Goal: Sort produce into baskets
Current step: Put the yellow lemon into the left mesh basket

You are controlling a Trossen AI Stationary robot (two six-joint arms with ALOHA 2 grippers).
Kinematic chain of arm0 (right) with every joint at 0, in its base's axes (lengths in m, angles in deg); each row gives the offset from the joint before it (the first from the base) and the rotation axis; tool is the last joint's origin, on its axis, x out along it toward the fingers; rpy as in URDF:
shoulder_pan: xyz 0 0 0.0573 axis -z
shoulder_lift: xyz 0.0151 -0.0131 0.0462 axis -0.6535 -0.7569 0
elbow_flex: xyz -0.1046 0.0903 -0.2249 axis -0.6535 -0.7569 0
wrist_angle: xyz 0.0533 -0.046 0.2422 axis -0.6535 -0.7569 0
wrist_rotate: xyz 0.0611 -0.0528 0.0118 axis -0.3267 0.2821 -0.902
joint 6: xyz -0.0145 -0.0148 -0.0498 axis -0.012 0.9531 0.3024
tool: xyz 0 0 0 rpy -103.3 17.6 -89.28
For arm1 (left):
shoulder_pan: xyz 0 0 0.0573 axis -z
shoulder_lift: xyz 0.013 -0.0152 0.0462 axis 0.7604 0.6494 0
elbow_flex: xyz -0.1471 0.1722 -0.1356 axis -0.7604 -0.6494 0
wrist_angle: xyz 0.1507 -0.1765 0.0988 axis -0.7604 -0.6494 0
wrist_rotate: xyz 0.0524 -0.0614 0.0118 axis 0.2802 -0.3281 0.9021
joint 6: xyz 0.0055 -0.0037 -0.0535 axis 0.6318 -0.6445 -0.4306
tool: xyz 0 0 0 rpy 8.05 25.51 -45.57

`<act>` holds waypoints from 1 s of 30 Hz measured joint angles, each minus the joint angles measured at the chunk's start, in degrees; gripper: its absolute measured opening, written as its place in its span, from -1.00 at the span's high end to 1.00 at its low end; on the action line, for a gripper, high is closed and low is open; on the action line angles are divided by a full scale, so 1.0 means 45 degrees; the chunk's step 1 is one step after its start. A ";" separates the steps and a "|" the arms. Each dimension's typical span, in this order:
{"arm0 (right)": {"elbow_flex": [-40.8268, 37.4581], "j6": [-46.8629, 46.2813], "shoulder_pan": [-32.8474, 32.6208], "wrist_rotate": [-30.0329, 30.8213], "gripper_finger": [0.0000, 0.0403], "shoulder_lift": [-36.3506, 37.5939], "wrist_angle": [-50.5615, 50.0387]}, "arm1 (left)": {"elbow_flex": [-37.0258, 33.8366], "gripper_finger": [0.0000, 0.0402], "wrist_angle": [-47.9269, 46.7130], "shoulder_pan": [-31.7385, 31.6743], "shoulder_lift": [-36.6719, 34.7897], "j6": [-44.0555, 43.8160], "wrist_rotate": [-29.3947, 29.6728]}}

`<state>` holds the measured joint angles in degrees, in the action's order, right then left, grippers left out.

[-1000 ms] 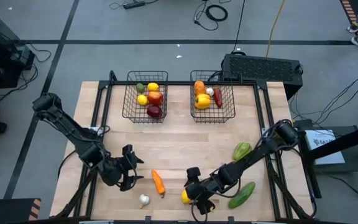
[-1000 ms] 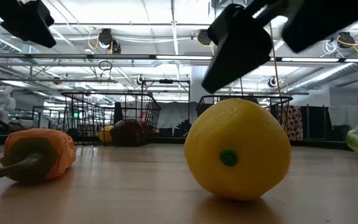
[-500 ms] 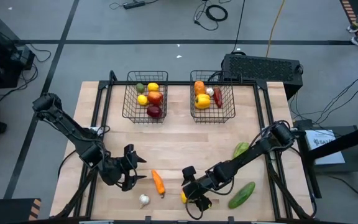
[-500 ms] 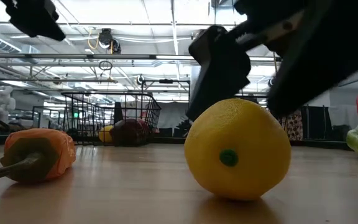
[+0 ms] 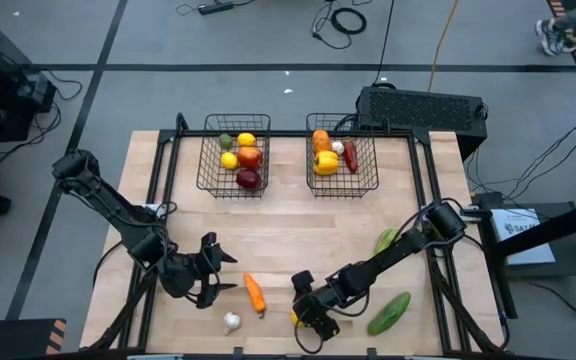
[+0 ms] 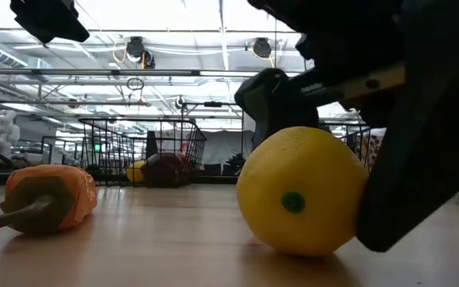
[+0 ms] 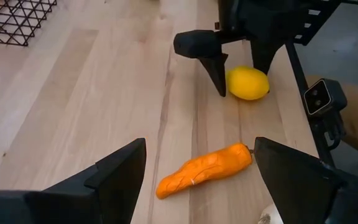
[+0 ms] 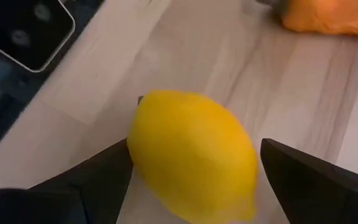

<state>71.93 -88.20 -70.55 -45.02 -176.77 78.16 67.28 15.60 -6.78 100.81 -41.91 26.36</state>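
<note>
The right gripper (image 5: pixel 305 318) is down at the tabletop's (image 5: pixel 288 225) front edge, its fingers spread apart on either side of a lemon (image 5: pixel 297 317) that rests on the wood. Just beside it lies an orange pepper. The left gripper (image 5: pixel 211 272), open, hovers beyond the pepper. Two baskets (image 5: pixel 235 160) stand along the far edge.

My right arm reaches low across the near edge of the table, wrist bent down, right gripper (image 5: pixel 302 315) spread wide with both fingers at table level. My left arm sits at the near left, left gripper (image 5: pixel 211 270) spread wide, raised above the surface.
</note>
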 joint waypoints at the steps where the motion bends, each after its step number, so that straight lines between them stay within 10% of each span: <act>1: 0.0001 0.0006 0.0014 0.0045 -0.68 -0.0003 -0.0009 | 0.0000 -0.52 0.0000 0.0000 0.0000 0.0005 0.0018; 10: 0.0001 0.0030 0.0046 0.0555 -0.65 -0.0019 -0.0020 | 0.0000 -0.52 0.0012 0.0000 -0.0005 0.0328 0.0178; 22: 0.0147 -0.0348 0.0385 0.0531 -0.10 -0.0019 -0.0163 | 0.0000 -0.52 0.0087 0.0000 -0.0005 0.0448 0.0186; 30: 0.1200 -0.0270 0.0900 0.0574 -0.17 0.0003 -0.1124 | 0.0000 -0.52 0.0109 0.0000 -0.0001 0.0361 0.0912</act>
<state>77.33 -89.42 -66.50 -42.44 -176.76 73.10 67.28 16.09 -6.78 100.80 -40.29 30.46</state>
